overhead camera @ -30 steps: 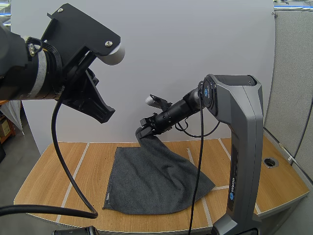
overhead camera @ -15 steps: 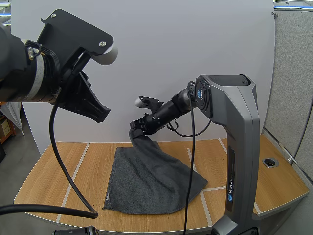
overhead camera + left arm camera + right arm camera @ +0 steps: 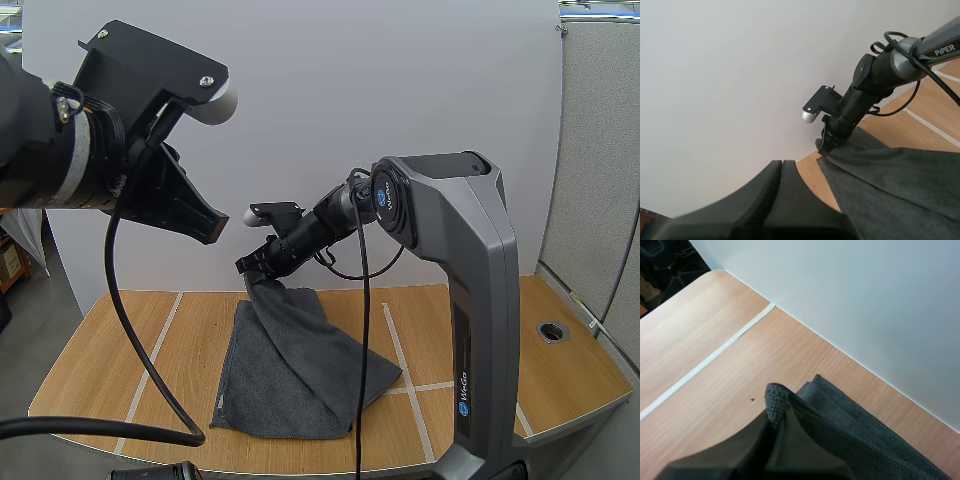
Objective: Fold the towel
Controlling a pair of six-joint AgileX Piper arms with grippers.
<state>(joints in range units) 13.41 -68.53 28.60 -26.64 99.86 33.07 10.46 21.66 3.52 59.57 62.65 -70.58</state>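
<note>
Grey towel (image 3: 300, 370) | hidden: lifted corner buried between fingertips; lower part cut off in left wrist view | right gripper (image 3: 258, 268): clenched on that corner, above the wooden table (image 3: 120, 340) | left gripper (image 3: 782, 170): fingers pressed together, empty, well apart from towel | towel: one corner raised, remainder draped in diagonal folds on table.

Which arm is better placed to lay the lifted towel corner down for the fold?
Right, I'd judge. The right gripper pinches a raised corner of the towel above the table; the left gripper is shut on nothing, up away from it.
</note>
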